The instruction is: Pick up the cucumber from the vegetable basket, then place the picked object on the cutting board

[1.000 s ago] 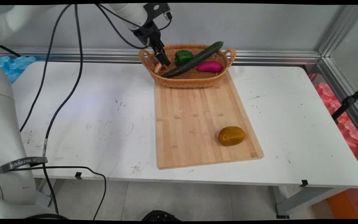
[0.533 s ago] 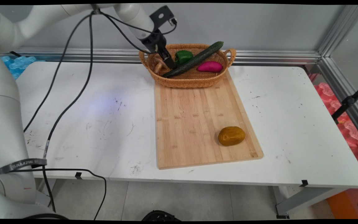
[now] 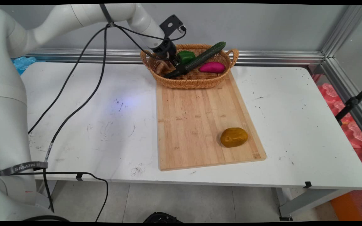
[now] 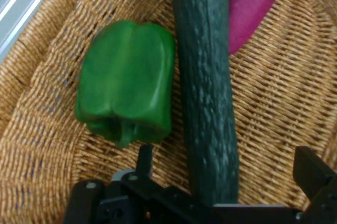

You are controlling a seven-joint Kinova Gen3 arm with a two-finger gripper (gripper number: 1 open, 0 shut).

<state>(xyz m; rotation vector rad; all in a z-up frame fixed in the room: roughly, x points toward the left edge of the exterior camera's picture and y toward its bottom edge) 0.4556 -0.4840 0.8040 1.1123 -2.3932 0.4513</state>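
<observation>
So I've got the end effector [image 4: 226, 182] down inside the basket [image 3: 189, 82], fingers spread wide with the lower end of the cucumber [image 4: 206, 82] sitting between them, not gripped. Green pepper [image 4: 126, 90] is just beside the cucumber on one side, and a pink sweet potato [image 3: 212, 67] on the other. The basket sits at the far end of a cutting board [image 3: 196, 125] on the worktop [image 3: 90, 119]. A potato [image 3: 234, 137] sits near the board's close corner.
</observation>
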